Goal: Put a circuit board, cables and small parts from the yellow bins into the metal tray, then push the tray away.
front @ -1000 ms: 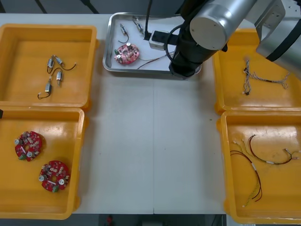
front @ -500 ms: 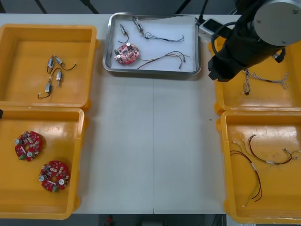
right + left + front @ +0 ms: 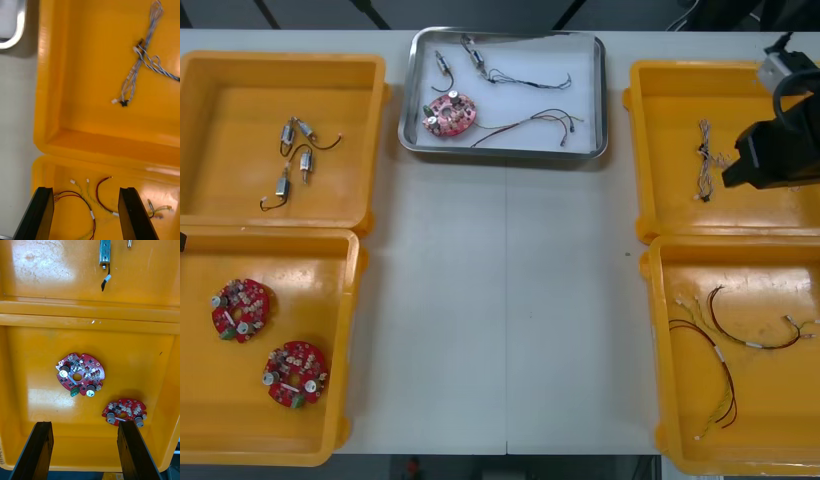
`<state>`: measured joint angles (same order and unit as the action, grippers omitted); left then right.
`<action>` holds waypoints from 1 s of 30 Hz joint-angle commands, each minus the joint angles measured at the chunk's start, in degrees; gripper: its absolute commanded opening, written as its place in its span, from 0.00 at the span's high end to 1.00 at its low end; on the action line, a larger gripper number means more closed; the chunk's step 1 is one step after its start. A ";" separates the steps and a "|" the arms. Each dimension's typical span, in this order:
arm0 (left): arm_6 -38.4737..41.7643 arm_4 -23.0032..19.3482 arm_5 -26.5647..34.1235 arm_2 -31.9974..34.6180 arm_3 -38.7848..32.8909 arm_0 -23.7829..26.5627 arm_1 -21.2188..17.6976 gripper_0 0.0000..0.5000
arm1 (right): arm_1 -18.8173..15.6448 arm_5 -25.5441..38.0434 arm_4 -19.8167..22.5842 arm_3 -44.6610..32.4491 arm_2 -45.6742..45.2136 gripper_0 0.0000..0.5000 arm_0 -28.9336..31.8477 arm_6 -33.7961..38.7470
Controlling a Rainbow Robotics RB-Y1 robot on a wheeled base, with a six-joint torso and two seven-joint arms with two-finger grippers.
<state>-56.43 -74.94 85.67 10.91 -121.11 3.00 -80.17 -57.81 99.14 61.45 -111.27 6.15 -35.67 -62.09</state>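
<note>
At twelve o'clock on the desk (image 3: 510, 300), metal tray (image 3: 604, 95) holding one red circuit board (image 3: 450, 112), cables (image 3: 530, 120) and small metal parts (image 3: 443, 65). Toward two o'clock, over the far right yellow bin (image 3: 680, 215), right fingers (image 3: 41, 210) spread wide apart, gripping nothing, twisted blue and white cable (image 3: 137, 67) lying beyond them. Around eight o'clock, left fingers (image 3: 37, 450) parked wide apart and empty above the near left bin (image 3: 22, 390) with two boards (image 3: 80, 374).

Your right wrist (image 3: 778, 152) a boxy matte-black housing with hard edges, pale grey module (image 3: 786, 70) at its far end, right fingers (image 3: 41, 215) and left fingers (image 3: 37, 452) flat, black, square-topped slabs
</note>
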 commanded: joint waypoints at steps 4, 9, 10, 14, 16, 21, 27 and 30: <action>-1.84 -0.38 0.47 1.66 -0.44 -0.63 -2.71 0.00 | -3.54 1.41 0.86 -2.28 -10.28 0.00 10.45 3.29; -1.84 -0.38 0.47 1.66 -0.44 -0.63 -2.71 0.00 | -3.54 1.76 0.86 -2.28 -13.97 0.00 15.11 3.38; -1.84 -0.38 0.47 1.66 -0.44 -0.63 -2.71 0.00 | -3.54 1.94 0.86 -2.28 -14.67 0.00 16.07 3.47; -1.84 -0.38 0.47 1.66 -0.44 -0.63 -2.71 0.00 | -3.54 1.94 1.13 -2.28 -15.55 0.00 18.54 3.55; -1.84 -0.38 0.47 1.66 -0.44 -0.63 -2.71 0.00 | -3.54 1.94 0.78 -2.28 -15.55 0.00 19.59 3.11; -1.84 -0.38 0.47 1.66 -0.44 -0.63 -2.71 0.00 | -3.54 1.94 0.86 -2.28 -15.55 0.00 20.03 2.67; -1.84 -0.38 0.47 1.66 -0.44 -0.63 -2.71 0.00 | -3.54 1.94 1.04 -2.37 -15.11 0.00 20.21 1.97; -1.84 -0.38 0.47 1.66 -0.44 -0.63 -2.71 0.00 | -3.54 2.20 0.25 -2.37 -14.50 0.00 20.21 1.71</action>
<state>-56.43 -74.94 85.67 10.92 -121.11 2.99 -80.18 -58.89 100.85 61.96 -112.16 -7.71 -16.12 -61.72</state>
